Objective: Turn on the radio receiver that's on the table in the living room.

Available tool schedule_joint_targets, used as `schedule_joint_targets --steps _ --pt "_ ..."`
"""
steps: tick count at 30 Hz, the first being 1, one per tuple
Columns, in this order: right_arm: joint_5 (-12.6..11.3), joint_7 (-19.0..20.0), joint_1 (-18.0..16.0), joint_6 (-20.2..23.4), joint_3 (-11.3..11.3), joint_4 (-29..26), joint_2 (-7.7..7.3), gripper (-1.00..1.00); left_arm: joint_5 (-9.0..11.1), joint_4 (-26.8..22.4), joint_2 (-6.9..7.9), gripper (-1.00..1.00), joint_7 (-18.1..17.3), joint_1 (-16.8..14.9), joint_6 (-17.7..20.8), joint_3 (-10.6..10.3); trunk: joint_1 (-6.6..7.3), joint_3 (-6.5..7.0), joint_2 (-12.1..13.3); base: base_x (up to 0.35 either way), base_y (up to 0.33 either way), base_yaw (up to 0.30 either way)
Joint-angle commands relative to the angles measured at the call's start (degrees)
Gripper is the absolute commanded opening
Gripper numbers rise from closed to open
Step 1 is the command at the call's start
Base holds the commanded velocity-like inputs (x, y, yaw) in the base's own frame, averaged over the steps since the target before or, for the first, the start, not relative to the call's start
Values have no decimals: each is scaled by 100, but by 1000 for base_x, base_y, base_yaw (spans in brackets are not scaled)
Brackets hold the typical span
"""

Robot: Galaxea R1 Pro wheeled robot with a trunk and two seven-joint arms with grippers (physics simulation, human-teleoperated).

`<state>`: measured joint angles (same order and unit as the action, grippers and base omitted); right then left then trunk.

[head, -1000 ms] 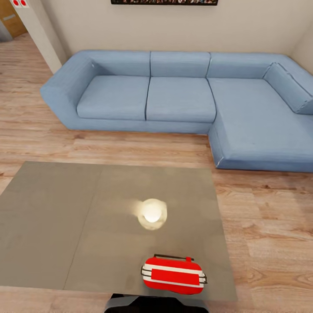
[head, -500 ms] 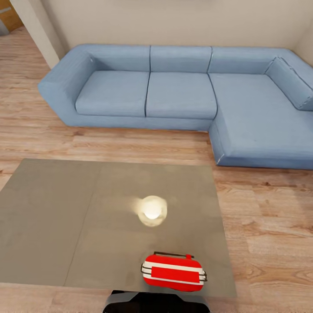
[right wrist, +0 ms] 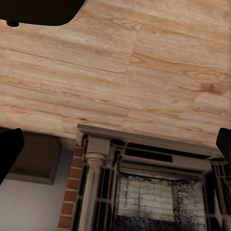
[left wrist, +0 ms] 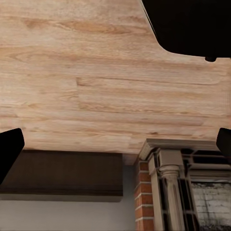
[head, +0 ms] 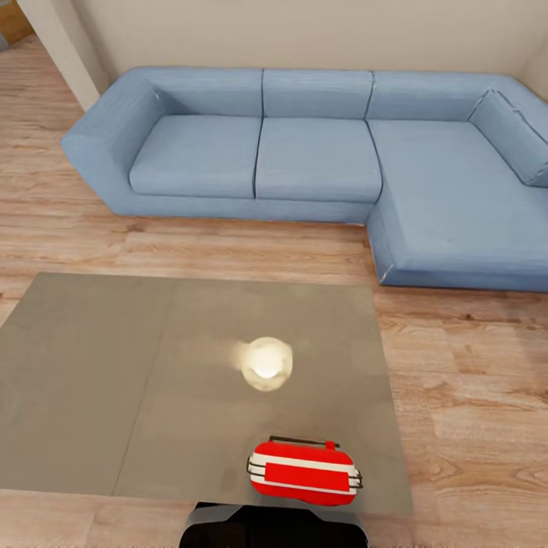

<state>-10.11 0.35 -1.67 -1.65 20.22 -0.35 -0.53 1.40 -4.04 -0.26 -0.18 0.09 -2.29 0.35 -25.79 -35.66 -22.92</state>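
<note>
Head view: radio receiver [head: 304,472] lies near the table [head: 91,380] edge closest to me | handling: probably light, rigid, smooth shell; press its top, wire handle for lifting only | my grippers: fingertips spread at both wrist views' edges, pinching nothing

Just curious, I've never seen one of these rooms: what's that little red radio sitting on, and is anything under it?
The red radio rests on the grey table, near its front edge and right corner. A bright lamp reflection shines beyond it. The patch of tabletop beneath the radio is covered.
</note>
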Motion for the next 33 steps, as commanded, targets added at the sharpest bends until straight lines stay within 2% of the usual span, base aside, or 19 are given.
schedule_joint_targets --steps 1,22,33 --pt "0 0 0 -1 0 0 0 100 0 0 0 100 0 0 0 0 0 -9 0 0 0 0" --pt "1 2 0 -2 0 0 0 100 1 0 9 100 3 0 -6 0 0 -200 0 0 0 0" --pt "26 9 0 -27 0 0 2 100 9 0 9 100 5 0 -8 0 0 -220 0 0 0 0"
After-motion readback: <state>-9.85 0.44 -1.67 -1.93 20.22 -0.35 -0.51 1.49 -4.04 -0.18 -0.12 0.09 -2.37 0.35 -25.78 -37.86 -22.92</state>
